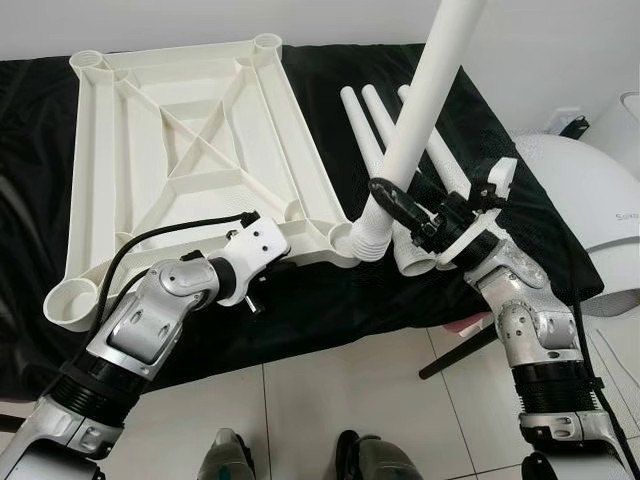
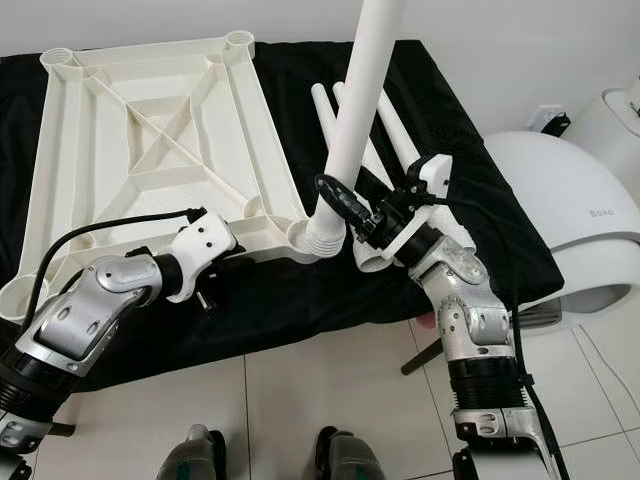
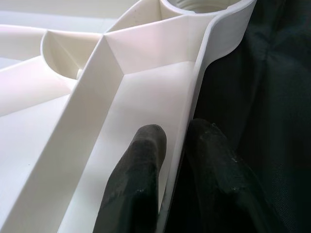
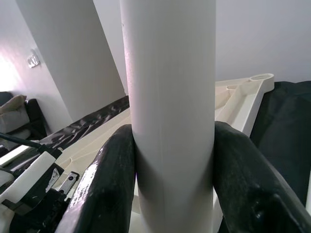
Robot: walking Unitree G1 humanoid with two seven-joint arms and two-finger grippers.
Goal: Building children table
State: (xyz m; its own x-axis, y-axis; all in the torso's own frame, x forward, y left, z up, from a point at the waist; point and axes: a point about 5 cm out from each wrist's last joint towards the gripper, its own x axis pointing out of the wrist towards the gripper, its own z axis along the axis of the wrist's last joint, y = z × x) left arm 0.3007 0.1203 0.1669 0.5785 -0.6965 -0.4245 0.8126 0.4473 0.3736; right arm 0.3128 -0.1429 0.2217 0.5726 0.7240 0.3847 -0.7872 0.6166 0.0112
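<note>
Right gripper: clenched on upright table leg at corner socket | left gripper: pinching tabletop rim | spare legs: on black cloth

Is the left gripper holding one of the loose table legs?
No, the left gripper pinches the rim of the upturned white tabletop, one finger on each side of its edge.

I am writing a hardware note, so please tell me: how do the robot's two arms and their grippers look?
Both arms are silver metal with ribbed black bands around the forearms. The left gripper has two thick, matte black, rounded fingers on a white wrist housing, with a black cable looping back along the arm. The right gripper has the same black fingers, a white bracket and black wiring at the wrist.
</note>
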